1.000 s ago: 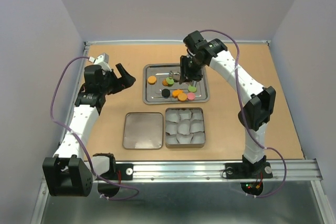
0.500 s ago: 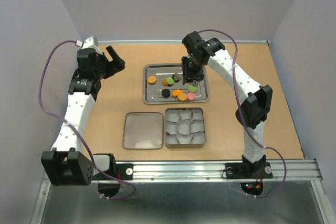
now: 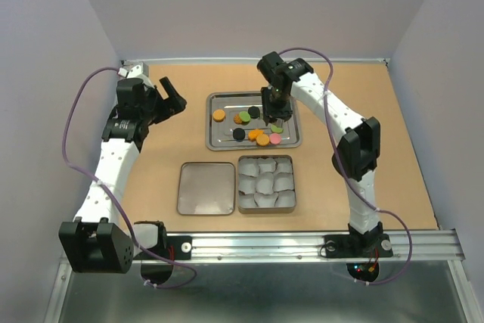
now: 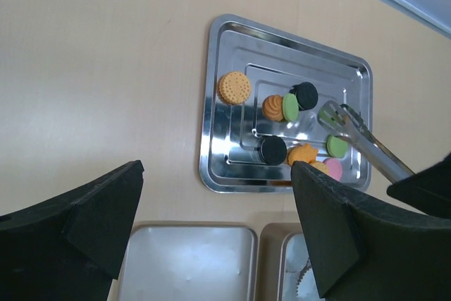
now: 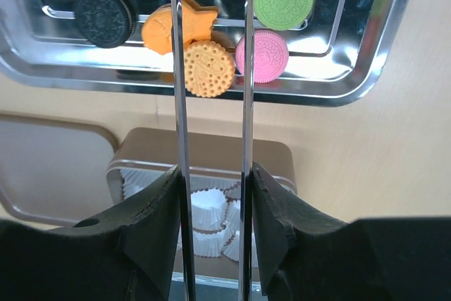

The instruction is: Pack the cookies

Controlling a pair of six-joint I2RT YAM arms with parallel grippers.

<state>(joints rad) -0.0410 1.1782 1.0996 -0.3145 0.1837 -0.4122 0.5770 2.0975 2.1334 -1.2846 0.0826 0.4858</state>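
Observation:
Several cookies lie on a steel tray [image 3: 212, 144]: orange [image 3: 218, 115], black [image 3: 238, 134], pink [image 3: 275, 139] and green [image 3: 277, 128]. My right gripper [image 3: 274, 100] hovers over the tray's right half, shut on metal tongs [image 3: 277, 117]. In the right wrist view the gripper [image 5: 211, 174] squeezes the tongs [image 5: 180, 103], whose arms stay apart over an orange cookie [image 5: 209, 68], beside the pink [image 5: 261, 56]. That orange cookie shows on the tray between the arms. My left gripper [image 3: 175, 100] is open and empty, left of the tray. Its wrist view [image 4: 217, 170] shows the cookies [image 4: 233, 87] and tongs [image 4: 359, 139].
A tin [image 3: 266, 204] lined with white paper cups [image 3: 265, 181] sits in front of the tray. Its lid [image 3: 206, 187] lies beside it on the left. Both show in the left wrist view, the lid [image 4: 187, 262] and the tin [image 4: 275, 244]. Walls enclose the table.
My left arm has swung back and up at the far left, its open gripper now turned toward the tray. My right gripper has moved lower over the tray, still holding the tongs.

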